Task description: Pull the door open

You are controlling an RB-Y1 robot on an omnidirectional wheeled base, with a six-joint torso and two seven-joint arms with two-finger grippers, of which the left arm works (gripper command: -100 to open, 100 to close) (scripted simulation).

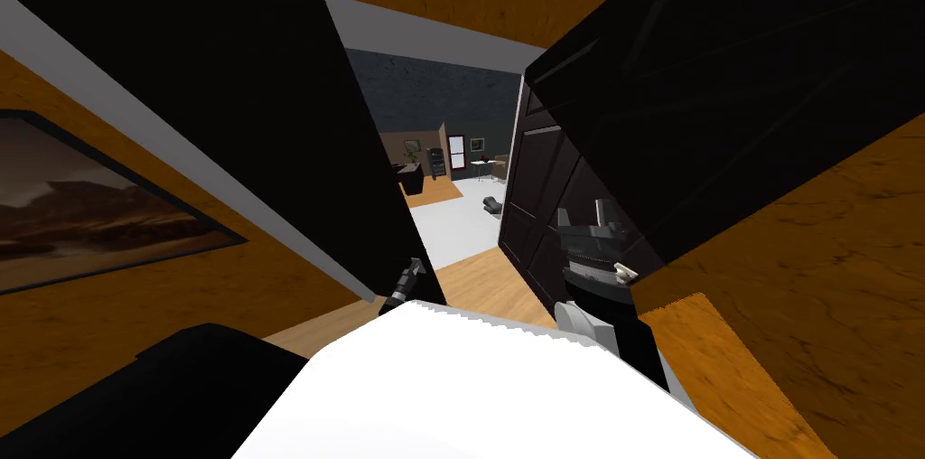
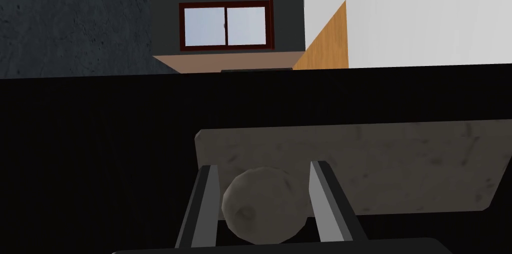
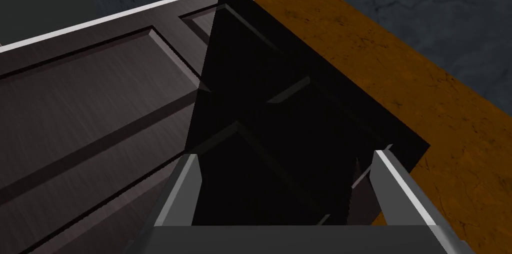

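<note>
left jaws (image 2: pixel 264 166) clenched on the round grey knob (image 2: pixel 262 211), one finger pressed to each side. the knob sits on a pale plate (image 2: pixel 400 166) fixed to a flat black door (image 2: pixel 100 166). past the door's edge the left wrist view shows a red-framed window (image 2: pixel 226 26) in a dark grey wall.

in the head view that door is the big black panel on my left, with my left hand at its lower edge. it stands swung clear of the opening. through the gap are a wood floor (image 1: pixel 479 277) and, further in, a room with a white floor.

right jaws (image 3: pixel 290 158) released, fingers spread wide, holding nothing. they point at a dark panelled leaf (image 3: pixel 90 106) on the right side of the gap, near it. can't tell if they touch it. orange wall (image 1: pixel 813 255) to the right of that.
</note>
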